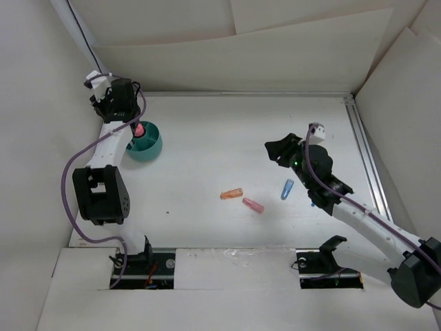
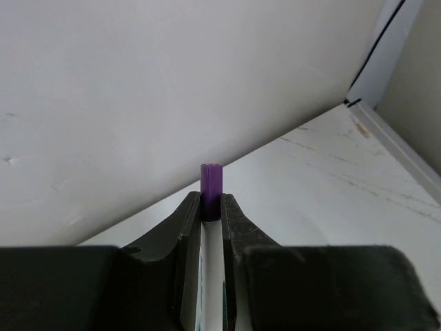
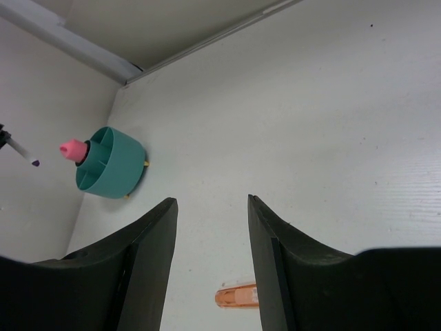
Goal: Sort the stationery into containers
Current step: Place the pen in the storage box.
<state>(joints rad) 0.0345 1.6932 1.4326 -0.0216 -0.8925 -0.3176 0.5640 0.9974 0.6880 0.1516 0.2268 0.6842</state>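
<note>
Only one teal cup [image 1: 150, 147], round with inner dividers, stands by the left edge of the surface [image 1: 207, 131], toward the far corner. One pink stub [image 1: 139, 129] sits upright in a compartment. The left tool [image 2: 211, 207] pinches one purple-tipped pen [image 2: 211, 186]. Mid-surface lie three loose pieces: one orange piece [image 1: 231, 194], one pink piece [image 1: 253, 205] and one light-blue piece [image 1: 287, 189]. The right tool [image 3: 210, 202] is spread and holds nothing.

White links [image 1: 368, 227], black joints [image 1: 103, 194], black pincers [image 3: 210, 202] — purple cables [image 1: 65, 181].
</note>
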